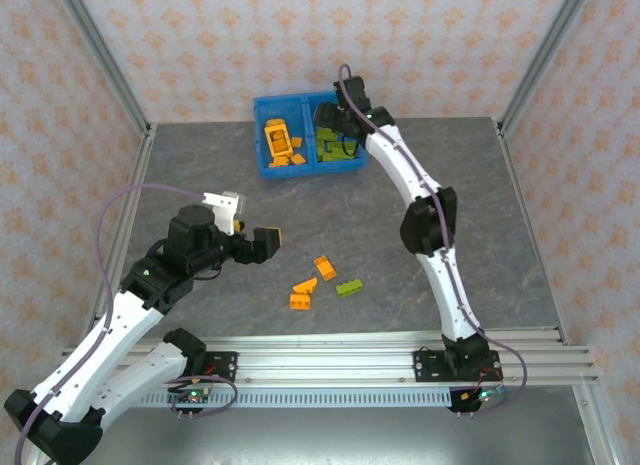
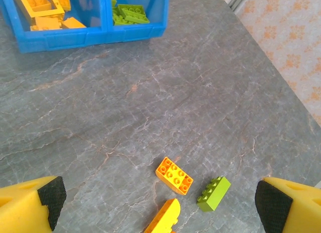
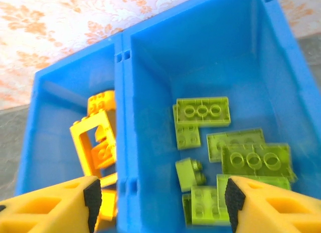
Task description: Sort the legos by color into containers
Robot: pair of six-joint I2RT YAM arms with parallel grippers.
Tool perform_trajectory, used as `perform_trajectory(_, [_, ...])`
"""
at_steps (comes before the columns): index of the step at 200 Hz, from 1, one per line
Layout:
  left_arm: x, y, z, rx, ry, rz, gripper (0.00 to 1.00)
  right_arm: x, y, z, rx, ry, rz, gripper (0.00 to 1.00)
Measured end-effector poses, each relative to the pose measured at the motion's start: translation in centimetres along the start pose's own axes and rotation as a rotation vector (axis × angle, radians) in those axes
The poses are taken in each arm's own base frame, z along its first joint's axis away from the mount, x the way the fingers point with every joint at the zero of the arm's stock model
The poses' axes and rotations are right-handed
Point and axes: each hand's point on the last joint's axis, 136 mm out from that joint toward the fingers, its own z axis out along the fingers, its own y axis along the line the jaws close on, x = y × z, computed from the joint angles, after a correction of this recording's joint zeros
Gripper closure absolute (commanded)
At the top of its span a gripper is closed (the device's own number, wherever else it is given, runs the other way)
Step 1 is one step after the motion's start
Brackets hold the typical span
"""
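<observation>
Hanging over the blue bin [image 1: 262, 150], the right gripper [image 3: 163, 203] is holding its jaws partly apart with nothing between them, right above the right-hand compartment [image 3: 241, 52]. Directly beneath the jaws the lime green legos [image 3: 203, 111] are lying in a loose heap. Across the divider [image 3: 123, 92], off to one side of the jaws, the orange frame piece [image 3: 93, 138] is sitting among other orange bricks. To my eye this arm is at the drop-off end of a green delivery and is carrying nothing.

The left gripper [image 2: 160, 198] is hovering over the table with its jaws spread as wide as they go, empty. An orange brick [image 2: 174, 175] is lying just ahead of the gap, a green brick [image 2: 213, 193] is lying toward the right-hand finger, and a curved orange piece [image 2: 163, 219] is sitting nearest, inside the gap.

The sorting is looking nearly finished. Next, I reckon, the left arm is needing to come down on one brick alone, squaring its jaws to the long sides so the neighbours are not getting nudged, then carrying it to the matching compartment.
</observation>
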Motion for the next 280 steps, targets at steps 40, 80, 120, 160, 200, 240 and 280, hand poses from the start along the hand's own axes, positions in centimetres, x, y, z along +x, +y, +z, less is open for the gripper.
perform_trajectory(40, [-0.1, -0.1, 0.1, 0.000, 0.012, 0.022, 0.00, 2.3, -1.4, -14.9, -0.035, -0.015, -0.045, 0.07])
perform_trajectory(80, [0.1, -0.4, 1.0, 0.017, 0.049, 0.051, 0.00, 10.3, -5.2, -25.0, -0.040, 0.000, -0.073, 0.01])
perform_trajectory(120, [-0.3, -0.6, 1.8, 0.020, 0.056, 0.058, 0.00, 21.9, -7.2, -26.4, 0.016, 0.281, -0.153, 0.01])
perform_trajectory(160, [-0.5, -0.6, 2.3, 0.020, 0.058, 0.057, 0.00, 29.0, -7.4, -26.5, 0.062, 0.506, -0.228, 0.00])
perform_trajectory(200, [-0.6, -0.6, 2.5, 0.020, 0.058, 0.057, 0.00, 33.2, -7.6, -23.8, 0.125, 0.653, -0.275, 0.01])
perform_trajectory(240, [-0.5, -0.7, 2.5, 0.026, 0.060, 0.062, 0.00, 36.0, -7.7, -21.1, 0.157, 0.717, -0.310, 0.01])
perform_trajectory(280, [1.3, -1.2, 2.7, 0.074, 0.147, 0.111, 0.00, 38.0, -8.1, -19.0, 0.181, 0.765, -0.347, 0.01])
